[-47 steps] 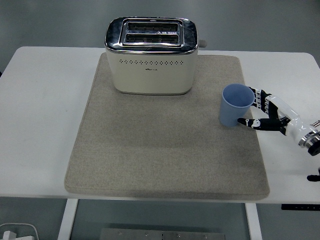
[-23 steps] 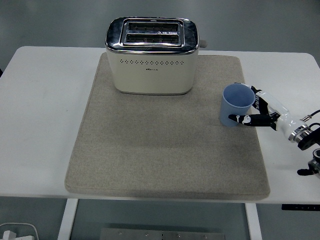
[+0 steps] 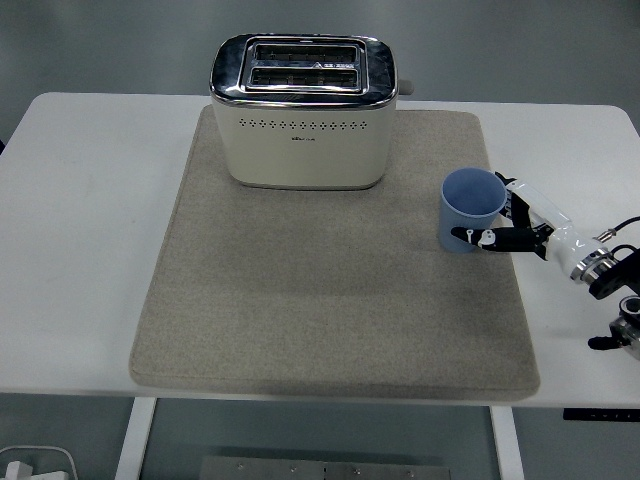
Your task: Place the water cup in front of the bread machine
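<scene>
Right of the bread machine [image 3: 304, 110]: right hand [image 3: 530, 225] fingers wrapped around the water cup [image 3: 472, 209].
Grip looks shallow, so it might tip when lifted.

Only print visible is a tiny dark brand mark on the cream front of the bread machine [image 3: 303, 110], just under its row of vent holes, plus a small mark on its chrome top; both too small to read.
</scene>
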